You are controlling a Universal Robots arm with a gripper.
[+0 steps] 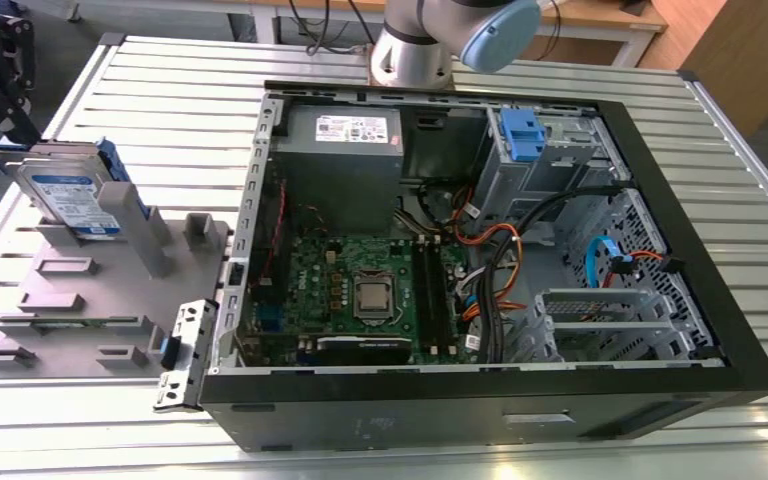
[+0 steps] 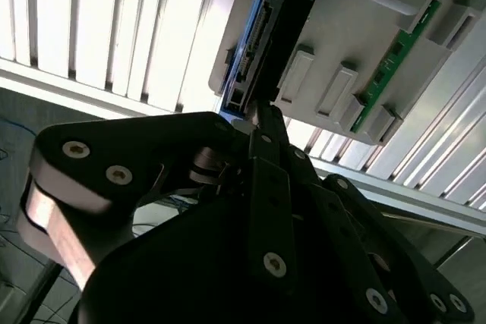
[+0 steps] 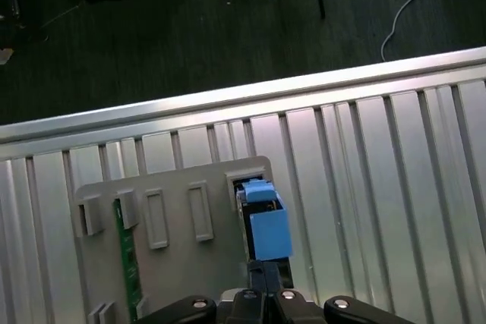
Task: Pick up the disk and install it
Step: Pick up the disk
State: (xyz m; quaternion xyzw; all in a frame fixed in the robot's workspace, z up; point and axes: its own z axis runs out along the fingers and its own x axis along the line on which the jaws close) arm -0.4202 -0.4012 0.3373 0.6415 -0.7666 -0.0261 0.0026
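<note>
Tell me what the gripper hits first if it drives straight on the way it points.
Most likely the silver metal hard drive with blue plastic side rails, standing on edge in the grey plastic holder. In both wrist views the gripper points at its near end, though depth is unclear.

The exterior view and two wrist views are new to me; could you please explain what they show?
The machine is a robot arm, grey metal with a blue cap, ending in a black pincer. The exterior view comes from a camera off the arm; both wrist views come from cameras riding near its wrist. On the ribbed aluminium table lie an open black computer case and a grey plastic holder plate. The disk, a flat silver metal hard drive with blue plastic rails, stands on edge on that plate. The pincer is right by the disk's end; whether it grips it, I cannot tell.
</note>
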